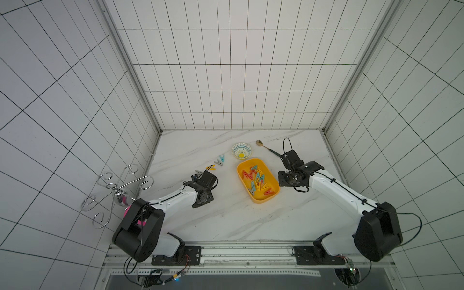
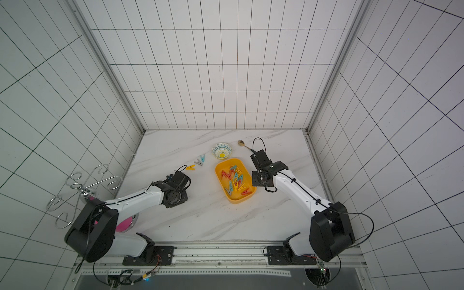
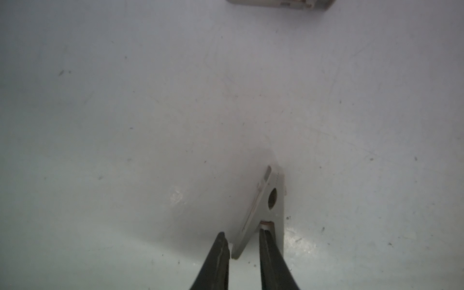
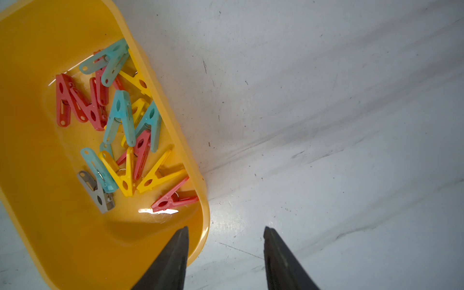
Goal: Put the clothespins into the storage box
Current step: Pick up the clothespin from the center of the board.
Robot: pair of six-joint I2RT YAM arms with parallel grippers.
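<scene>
We find the shallow bright yellow plastic storage box (image 1: 261, 199) holding a jumble of red, yellow, teal and grey A-shaped plastic clothespins (image 4: 120, 118). Left of the box a teal peg (image 1: 221, 158), a grey peg (image 1: 219, 162) and a yellow peg (image 1: 210, 167) lie loose on the white marbled surface (image 1: 226, 213). Farther left a second grey peg (image 3: 279, 200) lies flat, with the left gripper (image 3: 242, 232) set close around one leg; whether it pinches we cannot tell. The right gripper (image 4: 226, 229) hangs released at the box's right rim. A small round patterned bowl (image 1: 242, 148) sits just behind the box, and broad marble spreads in front.
</scene>
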